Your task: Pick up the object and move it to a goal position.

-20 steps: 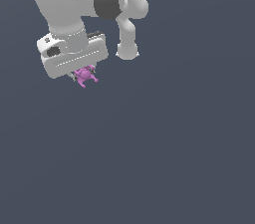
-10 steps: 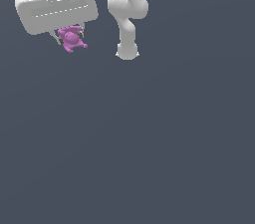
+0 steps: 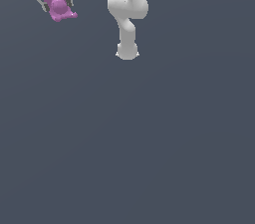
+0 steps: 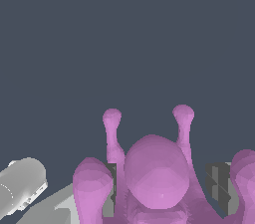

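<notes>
Plain grey floor all round, and my claw has the object pinched between its fingers, so the pickup looks done; I can't see any goal marker, so carrying it there is what's left.

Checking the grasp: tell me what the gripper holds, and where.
The gripper holds the pink object, fingers clamped on either side of its rounded centre.

There is one pink-purple object, a single lumpy piece with one rounded centre and several short stubs. One white claw is in view, with two dark fingers, one on each side of the object. One white arm stands in the scene.
</notes>
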Available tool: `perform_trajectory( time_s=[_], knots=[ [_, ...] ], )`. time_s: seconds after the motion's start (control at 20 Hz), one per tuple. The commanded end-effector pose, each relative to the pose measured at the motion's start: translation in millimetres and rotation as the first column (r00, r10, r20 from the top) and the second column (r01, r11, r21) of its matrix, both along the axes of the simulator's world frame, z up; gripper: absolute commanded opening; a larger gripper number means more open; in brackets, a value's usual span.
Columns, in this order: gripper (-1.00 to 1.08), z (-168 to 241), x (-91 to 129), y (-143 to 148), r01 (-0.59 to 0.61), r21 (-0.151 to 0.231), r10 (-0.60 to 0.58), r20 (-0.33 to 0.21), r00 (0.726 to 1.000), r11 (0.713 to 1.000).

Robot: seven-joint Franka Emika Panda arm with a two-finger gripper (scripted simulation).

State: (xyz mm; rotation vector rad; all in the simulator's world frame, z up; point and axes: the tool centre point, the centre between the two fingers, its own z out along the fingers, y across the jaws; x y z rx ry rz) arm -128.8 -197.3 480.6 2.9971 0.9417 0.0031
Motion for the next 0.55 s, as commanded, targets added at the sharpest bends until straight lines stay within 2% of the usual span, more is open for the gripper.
perform_trajectory(
  time_s=[0.0,0.5],
  knots=[
    [-1.00,12,-5,-3,0.000,0.000,0.000,-0.002,1.000,1.000],
    [-1.00,27,-8,-7,0.000,0.000,0.000,-0.002,1.000,1.000]
  ],
)
